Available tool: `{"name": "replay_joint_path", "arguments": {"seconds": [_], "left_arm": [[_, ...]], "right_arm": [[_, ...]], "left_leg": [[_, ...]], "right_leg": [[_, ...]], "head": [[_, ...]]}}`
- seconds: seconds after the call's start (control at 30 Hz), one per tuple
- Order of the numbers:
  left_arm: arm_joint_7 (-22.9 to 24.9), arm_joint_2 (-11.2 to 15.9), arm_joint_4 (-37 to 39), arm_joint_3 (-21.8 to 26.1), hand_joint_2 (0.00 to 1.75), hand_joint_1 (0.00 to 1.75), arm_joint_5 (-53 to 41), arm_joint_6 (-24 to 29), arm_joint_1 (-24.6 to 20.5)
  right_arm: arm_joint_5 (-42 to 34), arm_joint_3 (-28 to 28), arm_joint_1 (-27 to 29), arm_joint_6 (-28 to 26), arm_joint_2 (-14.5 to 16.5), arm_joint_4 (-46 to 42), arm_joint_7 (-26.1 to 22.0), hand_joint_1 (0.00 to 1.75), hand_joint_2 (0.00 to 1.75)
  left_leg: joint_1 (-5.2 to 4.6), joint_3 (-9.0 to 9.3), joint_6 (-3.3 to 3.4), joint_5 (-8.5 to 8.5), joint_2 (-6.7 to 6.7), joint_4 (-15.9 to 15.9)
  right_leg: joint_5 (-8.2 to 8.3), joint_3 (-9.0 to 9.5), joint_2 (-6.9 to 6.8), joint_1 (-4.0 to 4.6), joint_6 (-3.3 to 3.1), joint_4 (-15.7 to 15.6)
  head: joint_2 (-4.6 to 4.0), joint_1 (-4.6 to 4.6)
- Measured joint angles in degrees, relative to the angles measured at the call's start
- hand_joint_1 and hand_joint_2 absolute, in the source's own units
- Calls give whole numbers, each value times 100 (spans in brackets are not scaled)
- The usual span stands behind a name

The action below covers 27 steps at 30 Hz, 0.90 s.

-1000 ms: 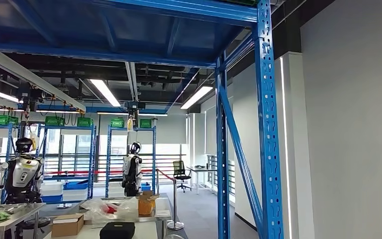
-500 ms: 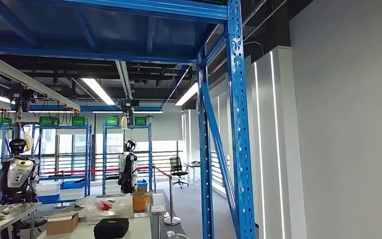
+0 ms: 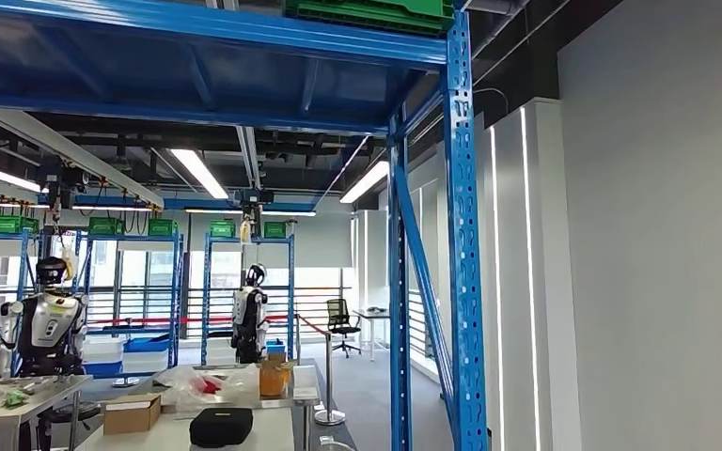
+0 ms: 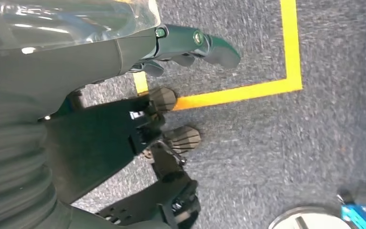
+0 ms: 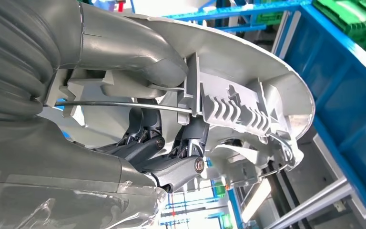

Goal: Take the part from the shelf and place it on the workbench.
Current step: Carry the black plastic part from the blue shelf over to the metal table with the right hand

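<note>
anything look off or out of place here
Nothing looks damaged or spilled. The right hand grips the light grey plastic part, held up near the blue shelf. The left hand hangs over grey carpet with a yellow floor line, holding nothing. The table ahead is cluttered.

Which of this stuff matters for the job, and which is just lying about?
Job: grey plastic part, gripped by the right hand; blue shelf rack.
Lying about: cardboard box, black case, orange bag, green crates.
</note>
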Motion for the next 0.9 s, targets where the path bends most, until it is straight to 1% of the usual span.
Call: {"name": "replay_joint_path", "arguments": {"seconds": [0.03, 0.07, 0.1, 0.13, 0.17, 0.2, 0.23, 0.27, 0.3, 0.33, 0.4, 0.43, 0.47, 0.5, 0.57, 0.6, 0.63, 0.67, 0.7, 0.73, 0.77, 0.8, 0.83, 0.87, 0.9], "left_arm": [[-1, -7, -1, 0, 175, 0, -1, -2, -1], [-2, -14, -1, 0, 175, 0, 2, -2, 2], [-2, -19, -1, 0, 175, 0, 7, -2, 8], [-2, -23, -1, -1, 175, 0, 14, -2, 12], [-2, -27, -1, -1, 175, 0, 22, -2, 13], [-2, -31, -1, -2, 175, 0, 29, -1, 13], [-3, -33, -1, -2, 175, 0, 34, 2, 12], [-3, -33, -1, -2, 175, 0, 38, 5, 10], [-4, -32, -1, -2, 175, 0, 40, 8, 10], [-3, -31, -1, -2, 175, 0, 45, 10, 11], [-1, -28, -1, -2, 175, 0, 50, 17, 16], [1, -26, -1, -3, 175, 0, 52, 20, 19], [2, -23, -1, -4, 175, 0, 52, 24, 21], [2, -22, -1, -5, 175, 0, 52, 28, 23], [3, -20, -1, -7, 175, 0, 56, 37, 24], [5, -19, -1, -7, 175, 0, 63, 40, 25], [9, -17, -1, -8, 175, 0, 74, 42, 26], [13, -17, -1, -8, 175, 0, 85, 45, 26], [16, -16, -2, -9, 175, 0, 97, 50, 24], [17, -13, -2, -9, 175, 0, 104, 58, 20], [19, -7, -3, -9, 175, 0, 109, 67, 14], [19, 0, -4, -10, 175, 0, 114, 77, 6], [20, 7, -5, -10, 175, 0, 117, 84, 1], [20, 15, -7, -11, 175, 0, 125, 91, 0], [20, 19, -7, -11, 175, 0, 133, 99, 1]], "right_arm": [[-7, -1, 1, -7, -1, 0, -1, 175, 175], [-17, -1, 3, -14, -2, 1, -1, 175, 175], [-31, -1, 7, -20, -3, 2, 0, 175, 175], [-46, -1, 9, -25, -4, 3, 1, 175, 175], [-64, -1, 10, -30, -4, 4, 1, 175, 175], [-82, -2, 11, -37, -4, 5, 1, 175, 175], [-97, -4, 8, -45, -5, 5, 1, 175, 175], [-111, -6, 8, -56, -5, 5, -2, 175, 175], [-123, -8, 8, -68, -5, 5, -5, 175, 175], [-137, -9, 11, -78, -5, 4, -7, 175, 175], [-170, -13, 18, -96, -5, 3, -8, 175, 175], [-190, -15, 20, -104, -5, 3, -9, 175, 175], [-209, -18, 19, -114, -2, 3, -12, 175, 175], [-226, -22, 18, -124, 1, 4, -15, 175, 175], [-261, -30, 23, -139, 5, 7, -20, 175, 175], [-275, -34, 27, -145, 5, 9, -21, 175, 175], [-288, -37, 30, -151, 5, 10, -21, 175, 175], [-300, -40, 33, -157, 6, 11, -22, 175, 175], [-306, -42, 34, -163, 6, 12, -23, 175, 175], [-310, -44, 35, -167, 7, 12, -25, 175, 175], [-313, -45, 34, -169, 8, 12, -26, 175, 175], [-315, -45, 32, -171, 9, 12, -28, 175, 175], [-322, -46, 32, -172, 9, 12, -31, 175, 175], [-332, -46, 31, -173, 9, 12, -34, 175, 175], [-343, -47, 33, -174, 9, 12, -37, 175, 175]], "left_leg": [[1, -55, 15, 38, 0, 4], [2, -116, 20, 72, 4, 20], [3, -180, 12, 104, 8, 41], [5, -247, 2, 133, 12, 69], [11, -316, -11, 155, 14, 107], [17, -385, -27, 172, 14, 156], [17, -456, -49, 180, 13, 218], [13, -521, -75, 188, 11, 281], [7, -572, -105, 199, 9, 335], [1, -609, -140, 218, 7, 370], [7, -646, -204, 260, -1, 394], [15, -669, -238, 215, -7, 432], [26, -714, -273, 84, -14, 551], [41, -787, -309, -124, -19, 775], [72, -973, -369, -599, -21, 1454], [83, -1021, -382, -727, -21, 1736], [89, -993, -383, -747, -21, 1859], [90, -865, -371, -663, -22, 1770], [89, -643, -343, -514, -24, 1483], [79, -375, -299, -382, -28, 1080], [65, -129, -251, -301, -33, 689], [44, 34, -211, -267, -36, 400], [21, 109, -179, -272, -39, 237], [0, 114, -154, -269, -38, 182], [-7, 92, -128, -230, -34, 142]], "right_leg": [[-251, -102, 1, -4, 27, 327], [-455, -201, 0, -9, 52, 679], [-556, -252, -1, -13, 77, 945], [-534, -225, -2, -20, 97, 1037], [-414, -98, -4, -29, 115, 922], [-257, 119, -8, -38, 128, 621], [-165, 367, -14, -42, 131, 242], [-110, 559, -9, -38, 108, -75], [-108, 671, -4, -32, 73, -289], [-134, 696, 6, -20, 22, -372], [-95, 639, 15, -17, -89, -381], [-61, 613, 12, -22, -143, -385], [-23, 581, 5, -31, -189, -393], [16, 543, -2, -37, -226, -400], [86, 457, -4, -26, -257, -395], [121, 409, -5, -19, -259, -390], [153, 362, -5, -13, -258, -383], [184, 317, -3, -7, -253, -375], [212, 281, 0, -1, -247, -369], [237, 255, 3, 2, -238, -364], [263, 233, 5, 8, -219, -362], [293, 214, 5, 5, -188, -362], [325, 197, 2, -6, -150, -366], [359, 182, 0, -15, -104, -376], [393, 175, -1, -24, -58, -389]], "head": [[0, -9], [0, -16], [0, -23], [0, -29], [0, -35], [0, -39], [0, -45], [0, -50], [0, -52], [0, -49], [0, -39], [0, -29], [0, -19], [0, -8], [0, 13], [0, 17], [0, 21], [0, 26], [0, 30], [0, 31], [0, 25], [0, 20], [0, 15], [0, 12], [0, 18]]}}
